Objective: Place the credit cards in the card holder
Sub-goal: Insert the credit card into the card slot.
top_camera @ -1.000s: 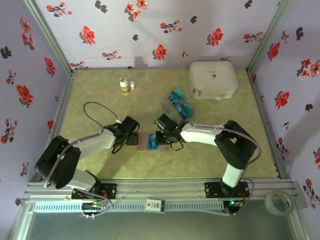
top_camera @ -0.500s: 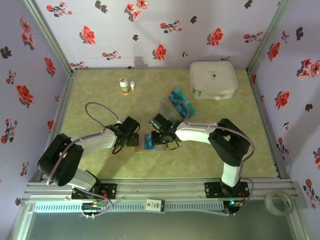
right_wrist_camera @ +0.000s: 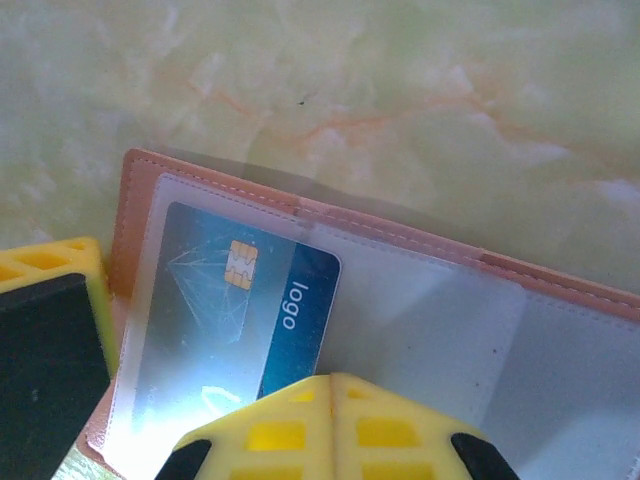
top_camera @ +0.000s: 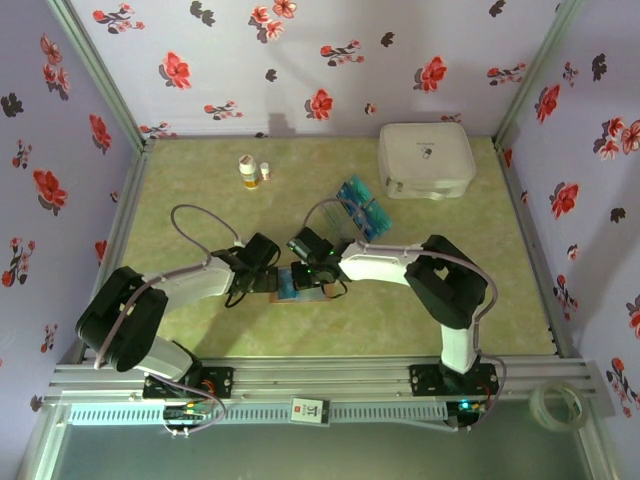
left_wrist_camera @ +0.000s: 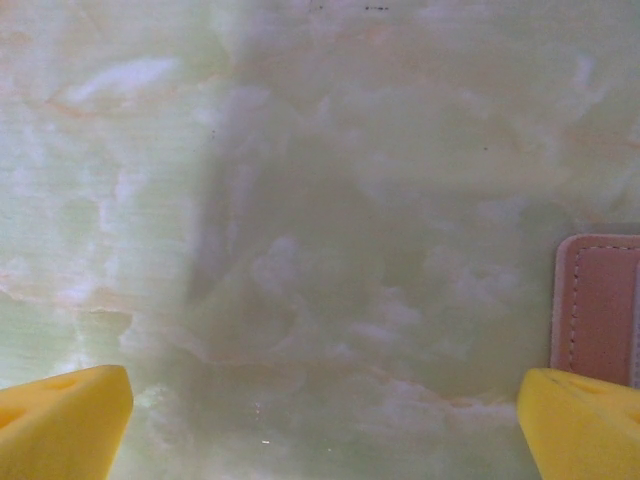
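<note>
One blue card has gone into the pocket.

My right gripper (right_wrist_camera: 333, 388) is pinched shut with nothing in it, and its tips sit at the near edge of the open card holder (right_wrist_camera: 400, 236). Just past them lies a credit card (right_wrist_camera: 240, 310) under the clear pocket. I cannot tell if I touch it. A second ago my right arm was more to the right. It has slid left and the card went with it, so I think this card is nearly done. My left gripper (left_wrist_camera: 322, 420) is wide open and holds nothing, with the holder's edge just beside one finger (left_wrist_camera: 585, 425). More credit cards (top_camera: 358, 205) wait in the clear tray (top_camera: 338, 216), a bit farther back on the table (top_camera: 200, 190).
</note>
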